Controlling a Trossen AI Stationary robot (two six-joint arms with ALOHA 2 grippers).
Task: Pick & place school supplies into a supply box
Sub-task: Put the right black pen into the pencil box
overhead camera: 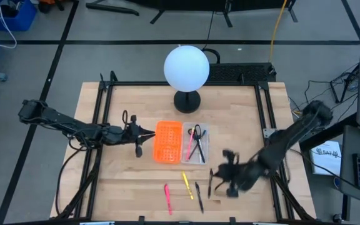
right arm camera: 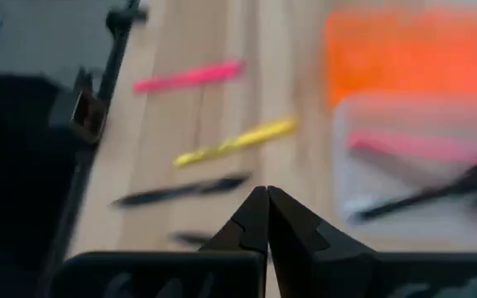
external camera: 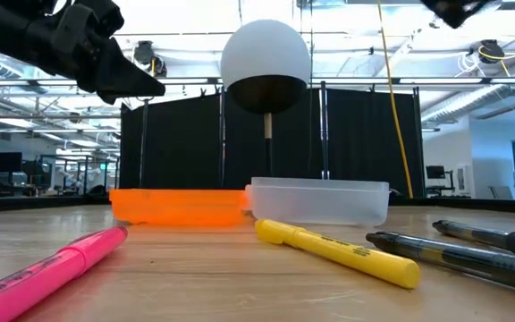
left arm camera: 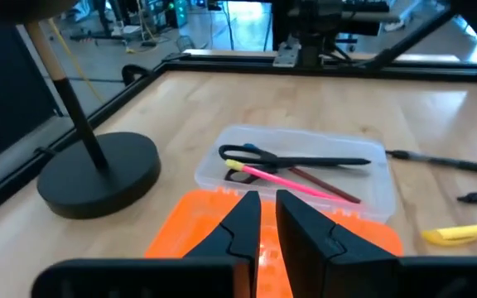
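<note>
The clear supply box [overhead camera: 197, 144] [left arm camera: 371, 157] lies mid-table and holds dark-handled scissors [left arm camera: 296, 159], a pink pen [left arm camera: 288, 180] and a brown pencil [left arm camera: 331, 189]. Near the table's front edge lie a pink marker [overhead camera: 167, 195] [external camera: 52, 268], a yellow one [overhead camera: 187, 185] [external camera: 338, 250] and two black pens [overhead camera: 199, 197] [overhead camera: 210, 183]. My right gripper [overhead camera: 224, 170] [right arm camera: 267, 192] hovers shut and empty just right of the black pens. My left gripper [overhead camera: 149, 133] [left arm camera: 267, 217] waits slightly open at the left edge of the orange perforated piece [overhead camera: 169, 142], raised above the table.
The orange perforated piece [external camera: 177, 206] lies flat against the supply box's left side. A lamp with a white globe [overhead camera: 186, 67] stands on a black round base [overhead camera: 187, 100] just beyond both. A black frame rail [overhead camera: 99, 112] borders the table.
</note>
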